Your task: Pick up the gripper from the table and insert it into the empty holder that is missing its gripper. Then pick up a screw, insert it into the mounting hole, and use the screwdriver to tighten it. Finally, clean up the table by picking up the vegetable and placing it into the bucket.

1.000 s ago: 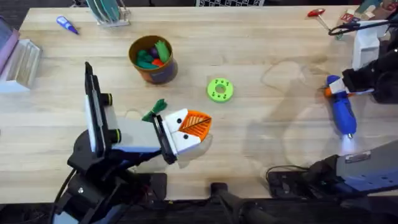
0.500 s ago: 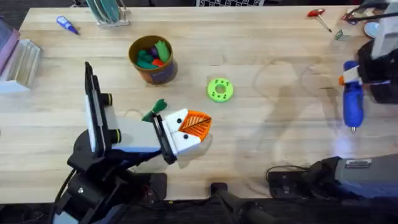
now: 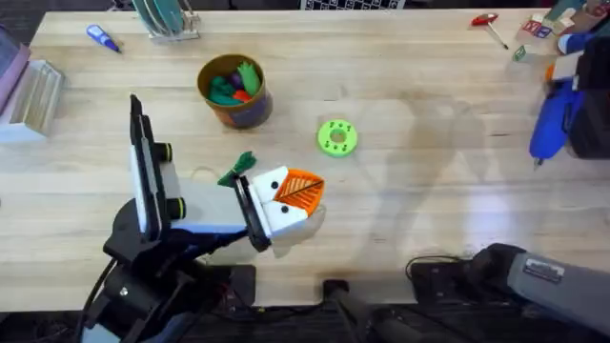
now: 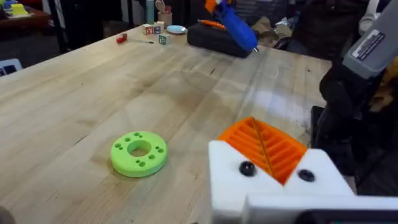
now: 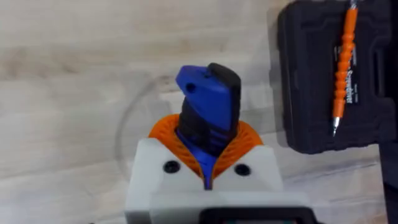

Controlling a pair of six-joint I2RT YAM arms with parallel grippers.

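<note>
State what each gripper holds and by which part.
The right gripper grips the screwdriver around its blue body, orange pads on both sides. The left gripper holds nothing; the vegetable lies beside it.

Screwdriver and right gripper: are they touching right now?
Touching. The right wrist view shows the blue screwdriver clamped between the right gripper's orange-padded fingers, its body pressed against both pads with no gap.

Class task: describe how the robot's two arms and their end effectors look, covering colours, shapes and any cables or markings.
Both end effectors, left and right, are white angular blocks with orange ribbed pads and dark screw heads. The left arm is black with yellow-ringed joints and a white section. The right arm has a grey link carrying a small label above a black base with cables.
</note>
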